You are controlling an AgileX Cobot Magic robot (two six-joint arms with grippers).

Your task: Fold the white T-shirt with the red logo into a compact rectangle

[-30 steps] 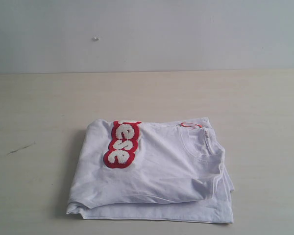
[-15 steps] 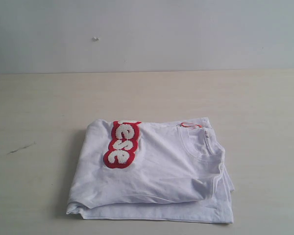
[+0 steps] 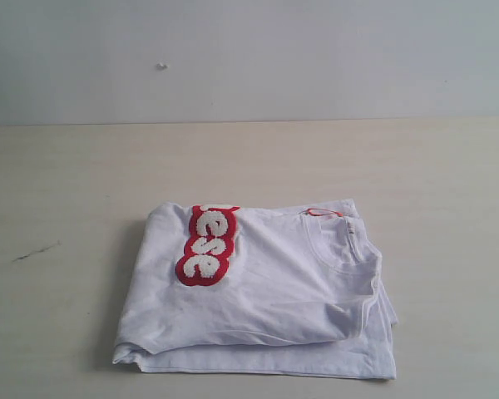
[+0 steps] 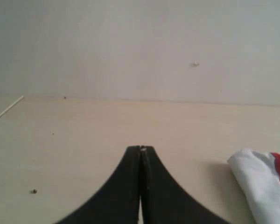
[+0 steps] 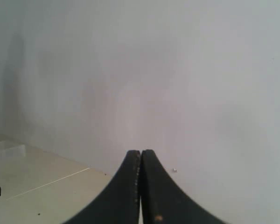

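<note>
The white T-shirt point(image 3: 266, 291) lies folded into a rough rectangle on the table, near the front middle of the exterior view. Its red logo point(image 3: 206, 243) shows only the letters "ese", running from the far fold edge toward the front. The ribbed collar point(image 3: 343, 249) and small orange neck tag point(image 3: 323, 213) sit at the right. Neither arm appears in the exterior view. My left gripper point(image 4: 141, 149) is shut and empty above bare table, with a corner of the shirt point(image 4: 263, 186) off to one side. My right gripper point(image 5: 141, 152) is shut and empty, facing the wall.
The pale wooden table point(image 3: 83, 183) spreads around the shirt, with a dark scratch point(image 3: 35, 251) at the left. A grey wall point(image 3: 249, 58) stands behind it, carrying a small white mark point(image 3: 161, 66).
</note>
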